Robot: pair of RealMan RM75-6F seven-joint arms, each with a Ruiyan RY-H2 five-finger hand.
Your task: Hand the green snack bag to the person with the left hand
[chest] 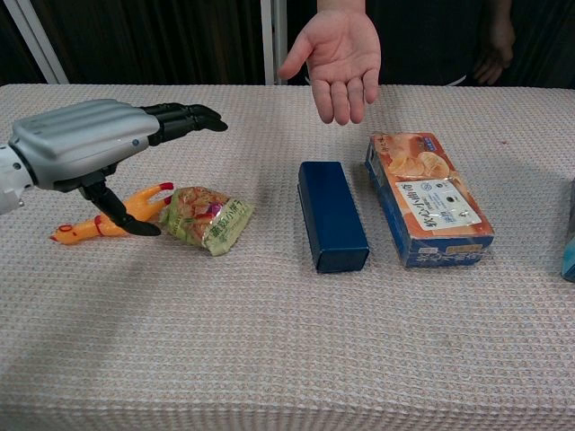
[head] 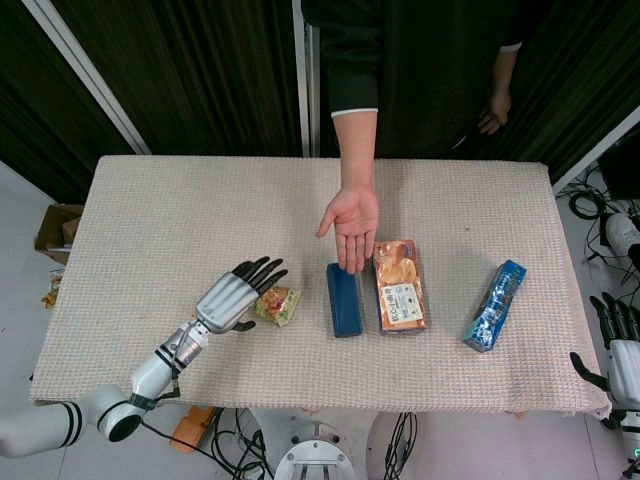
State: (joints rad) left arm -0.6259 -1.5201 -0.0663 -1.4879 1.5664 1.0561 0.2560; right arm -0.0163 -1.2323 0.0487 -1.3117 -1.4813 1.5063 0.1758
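The green snack bag (head: 279, 304) (chest: 207, 219) lies flat on the table, left of centre. My left hand (head: 236, 292) (chest: 99, 144) hovers just above and to the left of it, fingers stretched out and thumb hanging down near the bag's left end, holding nothing. The person's open palm (head: 352, 226) (chest: 340, 59) waits over the table's middle, facing up. My right hand (head: 616, 345) hangs off the table's right edge, fingers apart and empty.
A dark blue box (head: 344, 299) (chest: 331, 214), an orange snack box (head: 400, 285) (chest: 428, 197) and a blue packet (head: 496, 306) lie to the right of the bag. An orange rubber chicken toy (chest: 108, 218) lies under my left hand.
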